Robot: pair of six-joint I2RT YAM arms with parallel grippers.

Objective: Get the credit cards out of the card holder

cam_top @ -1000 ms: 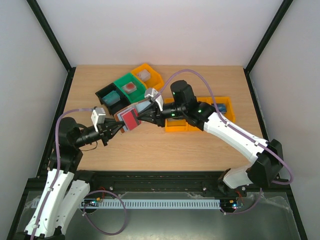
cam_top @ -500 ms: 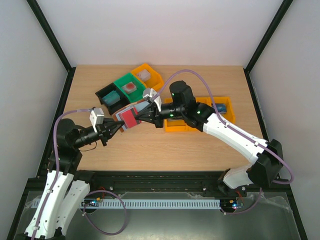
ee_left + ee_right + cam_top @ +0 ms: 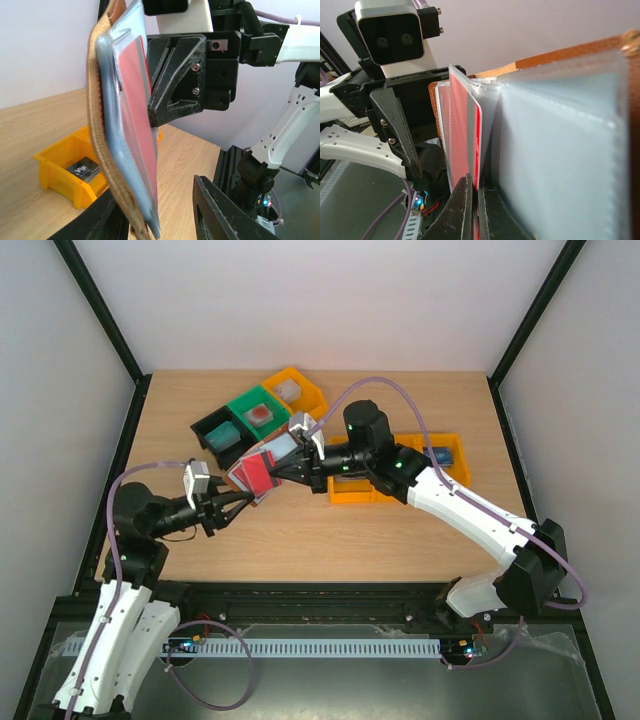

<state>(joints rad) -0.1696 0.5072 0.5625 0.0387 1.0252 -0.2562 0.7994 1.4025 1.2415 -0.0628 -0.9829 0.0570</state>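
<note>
Right gripper (image 3: 474,200) pinches the wallet (image 3: 258,468) above the table (image 3: 330,530), red card (image 3: 134,100) inside; left gripper (image 3: 237,504) open beside it. Close off-line and you may catch the sleeve (image 3: 490,97), not the card.

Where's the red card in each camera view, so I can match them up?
Top external: red card, just left of centre.
Left wrist: red card, upper centre, inside a clear sleeve.
Right wrist: red card, centre-left, seen nearly edge-on.
Shared landmark: the brown-edged card holder.
</note>
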